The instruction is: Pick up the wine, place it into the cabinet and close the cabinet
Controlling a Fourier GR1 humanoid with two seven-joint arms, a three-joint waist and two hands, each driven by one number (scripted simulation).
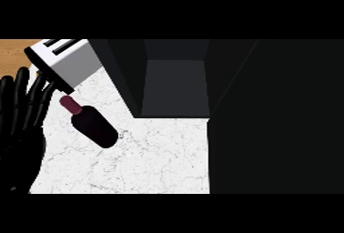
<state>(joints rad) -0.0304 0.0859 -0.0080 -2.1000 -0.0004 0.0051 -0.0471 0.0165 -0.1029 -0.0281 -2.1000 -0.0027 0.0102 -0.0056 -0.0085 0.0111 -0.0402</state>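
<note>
The whole right side of the head view is filled by a near-black mass (275,118) with no edges or detail to tell what it is; it covers the counter from top to bottom there. The right hand shows nowhere. The left hand (20,113) is partly cut by the view's left edge, black against a dark area below it, so its palm and wrist blur into shadow; only the fingers (37,98) read clearly, straight and spread, pointing up, holding nothing.

The wine bottle (94,124) lies on its side on the white marbled counter (134,168), neck with its dark red cap toward the upper left, dark body slanting toward the lower right. The left hand is just to the left of the bottle, apart from it (a strip of counter shows between the fingers and the glass).

Above the bottle, almost touching its cap, sits a tilted grey and white appliance (67,61) with dark slots on top, possibly a toaster; its upper corner is cut off. To the upper right of the bottle the open cabinet (174,86) shows a dark grey inner panel between darker walls. Its door cannot be made out against the black mass. A patch of wood surface (13,52) shows at the far upper left of the bottle.
</note>
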